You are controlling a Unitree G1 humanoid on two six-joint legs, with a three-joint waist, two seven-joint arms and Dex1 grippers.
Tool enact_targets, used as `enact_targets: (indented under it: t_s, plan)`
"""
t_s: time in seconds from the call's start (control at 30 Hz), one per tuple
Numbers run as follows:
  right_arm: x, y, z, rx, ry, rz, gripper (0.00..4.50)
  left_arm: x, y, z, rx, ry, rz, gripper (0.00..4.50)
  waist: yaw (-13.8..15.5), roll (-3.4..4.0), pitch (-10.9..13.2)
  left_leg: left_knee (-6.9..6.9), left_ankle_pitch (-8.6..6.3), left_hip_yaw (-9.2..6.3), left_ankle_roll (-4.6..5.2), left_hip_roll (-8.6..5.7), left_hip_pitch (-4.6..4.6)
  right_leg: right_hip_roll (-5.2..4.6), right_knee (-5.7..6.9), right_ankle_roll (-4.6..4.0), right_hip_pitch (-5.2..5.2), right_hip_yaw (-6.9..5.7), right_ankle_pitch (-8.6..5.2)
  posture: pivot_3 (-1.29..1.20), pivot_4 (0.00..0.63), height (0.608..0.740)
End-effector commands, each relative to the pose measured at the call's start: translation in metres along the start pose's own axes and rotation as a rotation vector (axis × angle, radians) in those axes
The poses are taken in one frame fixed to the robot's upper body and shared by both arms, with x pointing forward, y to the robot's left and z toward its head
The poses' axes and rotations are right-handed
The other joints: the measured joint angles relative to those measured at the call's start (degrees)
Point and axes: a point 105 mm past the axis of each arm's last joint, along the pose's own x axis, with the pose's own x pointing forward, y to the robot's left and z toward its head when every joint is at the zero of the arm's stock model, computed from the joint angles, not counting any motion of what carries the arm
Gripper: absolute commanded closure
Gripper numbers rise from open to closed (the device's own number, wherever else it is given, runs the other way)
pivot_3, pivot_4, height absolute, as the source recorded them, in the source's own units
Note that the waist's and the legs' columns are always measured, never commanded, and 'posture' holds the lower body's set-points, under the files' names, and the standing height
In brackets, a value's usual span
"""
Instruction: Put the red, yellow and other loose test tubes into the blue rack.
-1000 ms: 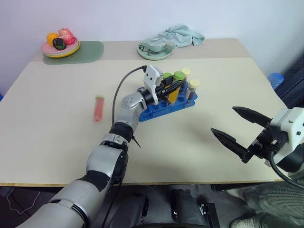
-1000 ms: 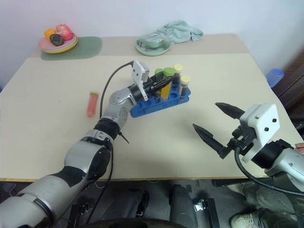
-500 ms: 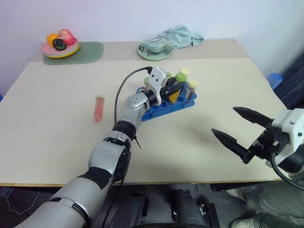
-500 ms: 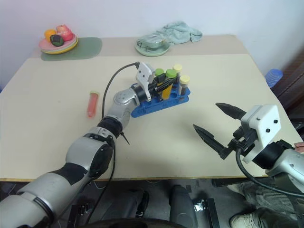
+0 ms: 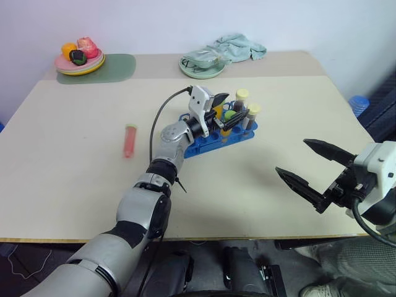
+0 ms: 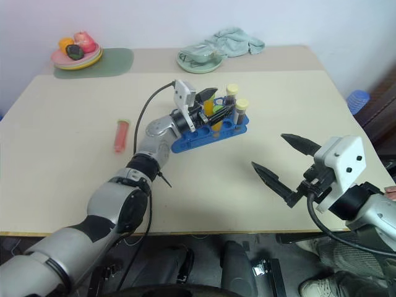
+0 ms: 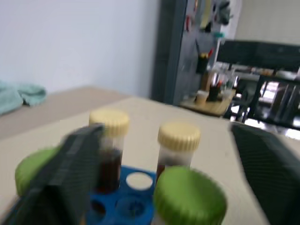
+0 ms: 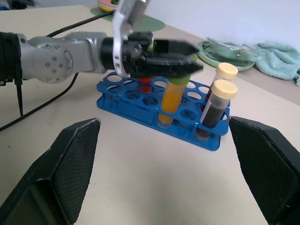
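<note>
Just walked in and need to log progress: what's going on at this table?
A humanoid robot is loading test tubes into the blue rack. Its left pincer is open over the rack, right at the yellow-orange tube that stands in a hole with a green cap. Two brown tubes with pale yellow caps also stand in the rack. The red tube lies loose on the table, left of the rack. The right pincer hangs open and empty off to the right.
</note>
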Motion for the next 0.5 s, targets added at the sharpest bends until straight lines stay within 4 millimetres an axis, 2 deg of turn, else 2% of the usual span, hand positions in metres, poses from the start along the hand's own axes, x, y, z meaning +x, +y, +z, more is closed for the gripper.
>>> enact_targets:
  t_s: [0.03,0.07,0.13,0.17,0.2,0.27,0.3,0.33,0.4,0.47,0.5]
  plan:
    - [0.003,-0.002,0.006,-0.034,-0.027,0.009,0.0,-0.002,-0.008,0.054,0.04,-0.159,-0.07,0.09,0.0,0.0,0.0,0.01,0.0,0.0,0.0,0.0,0.0,0.0,0.02,0.0,0.0,0.0,0.0,0.0,0.15,0.74]
    - [0.006,-0.002,0.006,-0.034,-0.032,0.016,0.0,-0.004,-0.003,0.069,0.035,-0.183,-0.037,0.09,0.1,0.0,0.0,0.02,0.0,0.0,0.0,0.0,0.0,0.0,0.02,0.0,-0.01,0.01,0.0,0.0,0.15,0.74]
    - [0.011,-0.003,0.007,-0.036,-0.04,0.035,0.0,-0.008,0.02,0.098,-0.006,-0.212,0.099,0.09,0.1,-0.01,0.0,0.05,0.0,-0.01,-0.01,0.0,0.0,0.01,0.03,0.0,0.0,0.01,0.0,0.0,0.15,0.74]
    - [0.012,-0.003,0.007,-0.037,-0.042,0.042,0.0,-0.009,0.027,0.106,-0.023,-0.216,0.147,0.09,0.1,-0.01,0.0,0.09,0.0,0.01,0.0,0.0,0.0,0.01,0.04,0.0,0.01,0.02,0.0,0.0,0.15,0.74]
    - [0.015,-0.004,0.008,-0.037,-0.046,0.052,0.0,-0.014,0.041,0.117,-0.024,-0.222,0.226,0.09,0.2,-0.01,0.0,0.09,0.0,0.0,0.0,0.0,0.0,0.02,0.04,0.01,0.01,0.02,0.0,0.0,0.15,0.74]
    - [0.021,-0.004,0.009,-0.037,-0.053,0.08,0.0,-0.031,0.081,0.128,0.026,-0.125,0.497,0.09,0.1,-0.01,0.0,0.09,0.0,0.0,-0.01,0.0,0.01,0.04,0.04,0.01,0.01,0.02,0.0,0.0,0.15,0.74]
    - [0.024,-0.004,0.01,-0.038,-0.057,0.094,0.0,-0.047,0.105,0.128,0.079,-0.023,0.695,0.09,0.1,-0.02,0.0,0.08,0.0,0.01,-0.01,0.0,0.01,0.04,0.04,0.01,0.0,0.02,0.0,0.0,0.15,0.74]
    - [0.026,-0.005,0.01,-0.038,-0.06,0.104,0.0,-0.061,0.121,0.123,0.077,0.082,0.823,0.09,0.1,0.0,0.0,0.08,0.0,0.01,-0.02,0.0,0.03,0.05,0.04,0.01,0.01,0.03,0.0,0.0,0.15,0.74]
    - [0.03,-0.007,0.011,-0.039,-0.063,0.121,0.0,-0.089,0.14,0.115,0.086,0.3,1.03,0.09,0.2,0.0,0.0,0.04,0.0,0.0,-0.02,0.0,0.05,0.08,0.04,0.01,0.01,0.04,0.0,0.0,0.15,0.74]
    - [0.032,-0.009,0.011,-0.04,-0.064,0.133,0.0,-0.113,0.148,0.113,0.082,0.465,1.198,0.09,0.2,-0.01,0.0,0.05,-0.01,-0.01,-0.02,0.0,0.03,0.19,0.02,0.02,0.0,0.03,0.0,0.0,0.15,0.74]
    - [0.035,-0.009,0.011,-0.04,-0.066,0.144,0.0,-0.121,0.147,0.111,0.033,0.526,1.228,0.09,0.3,-0.04,0.0,0.03,-0.01,-0.01,-0.01,0.0,0.02,0.2,-0.01,0.03,0.0,0.03,0.01,0.0,0.15,0.74]
